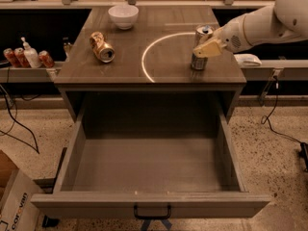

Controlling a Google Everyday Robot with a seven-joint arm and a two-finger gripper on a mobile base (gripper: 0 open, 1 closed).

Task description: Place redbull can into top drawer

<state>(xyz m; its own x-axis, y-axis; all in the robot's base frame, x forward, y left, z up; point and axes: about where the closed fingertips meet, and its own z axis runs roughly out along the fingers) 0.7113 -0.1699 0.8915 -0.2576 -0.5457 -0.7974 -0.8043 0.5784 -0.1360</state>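
Note:
The redbull can [198, 63], slim and silver-grey, stands upright on the right side of the cabinet top [168, 32]. My gripper [203, 49] comes in from the right on the white arm [269, 23] and is at the can's mid-height, with its cream tip crossing the front of the can. The can still rests on the top. The top drawer [149, 205] is pulled fully out below, open and empty, with its dark handle [152, 212] at the front centre.
A gold can [102, 47] lies on its side at the left of the top. A white bowl [123, 15] stands at the back. A pale arc of light [147, 57] marks the top. Bottles [26, 57] stand on a left shelf. A cardboard box [14, 206] is at lower left.

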